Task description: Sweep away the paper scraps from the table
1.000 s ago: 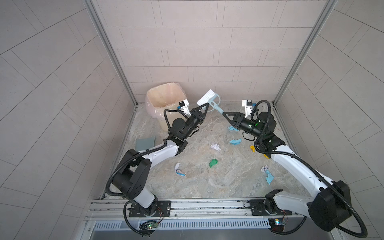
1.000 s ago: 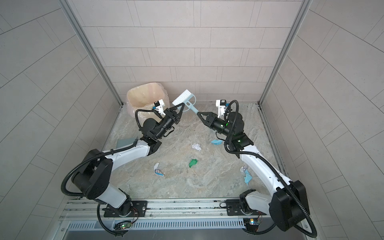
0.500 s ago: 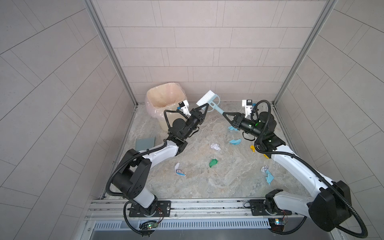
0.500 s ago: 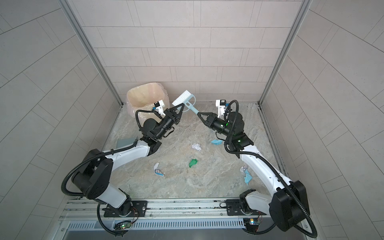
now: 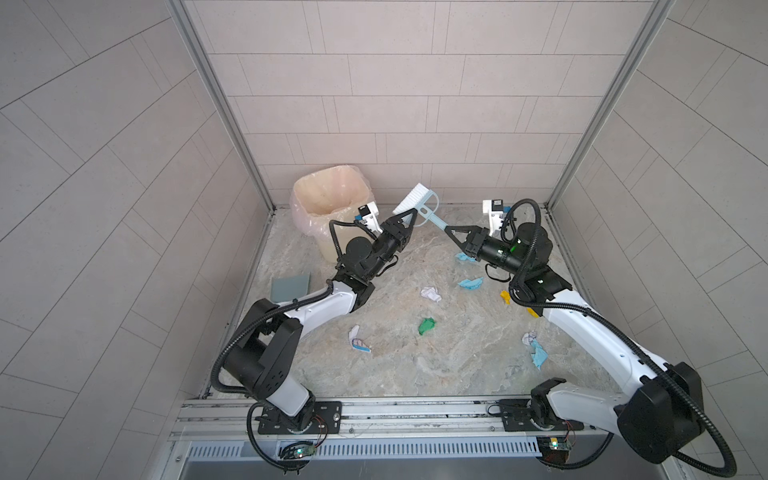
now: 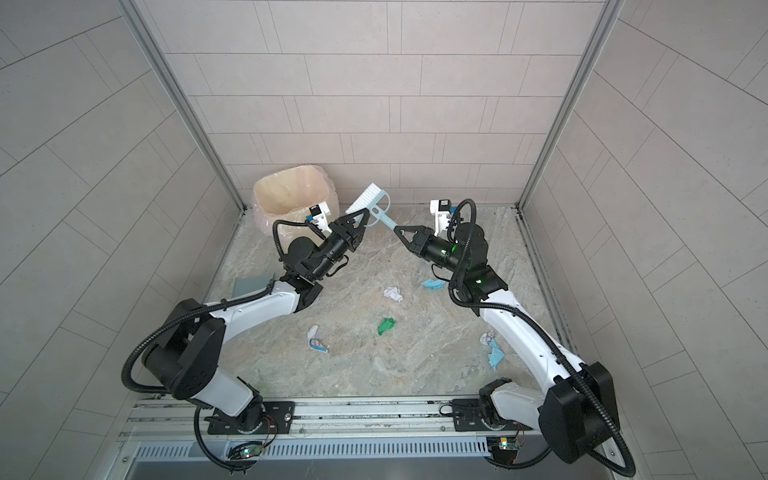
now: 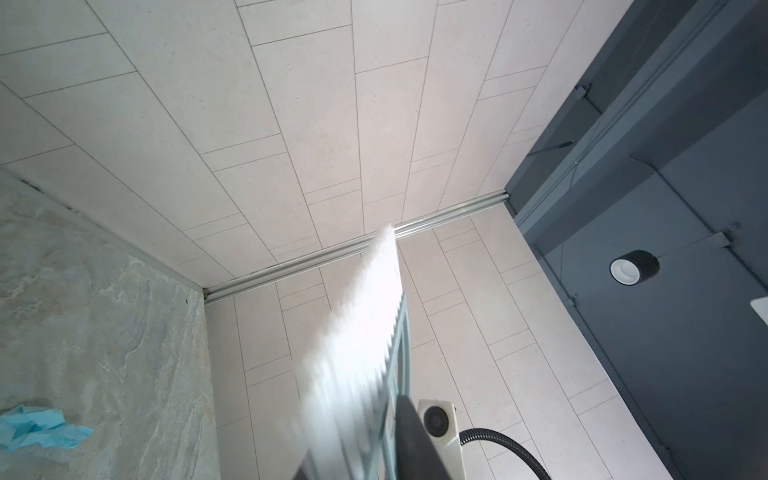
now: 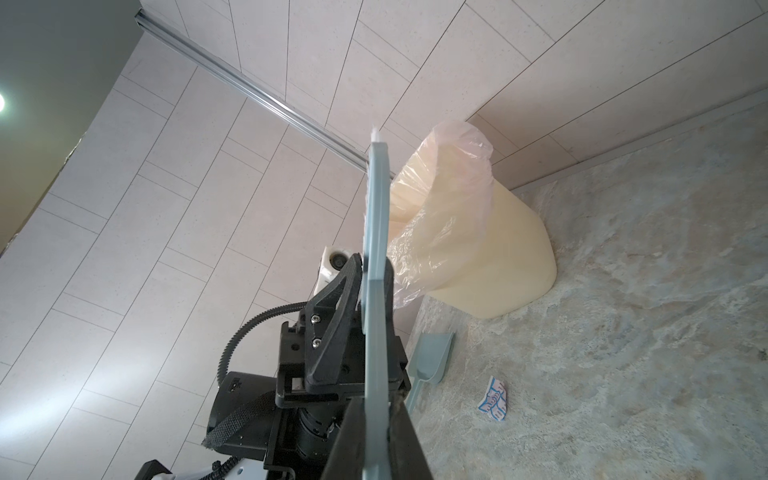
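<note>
Mid-handover by the look of it: lifting the brush [image 5: 417, 198] clear of the table [image 5: 415, 374], just beside the bin [image 5: 316, 237]. Clamped hard on the handle's end with the right gripper [image 5: 451, 230]. Flanking the base of the brush head with the left gripper [image 5: 406, 217], one jaw on either side of the plastic in the right wrist view; cannot tell whether pinching or just clear of it (too edge-on to show a gap). Not yet sweeping: leaving the paper scraps [image 5: 427, 325] strewn over the table, most well away from the bin. Leaving the dustpan [image 5: 291, 286] flat on the table near the bin's foot, untouched. Risks from here, as a guess: backing the left jaws off while half closed, dragging the head and twisting the handle in the right grip; holding only the far tip of the handle, so letting the long brush sag or pivot once unsupported; swinging wide and clipping the bin; coming down too fast and flicking the light scraps farther from the dustpan.
</note>
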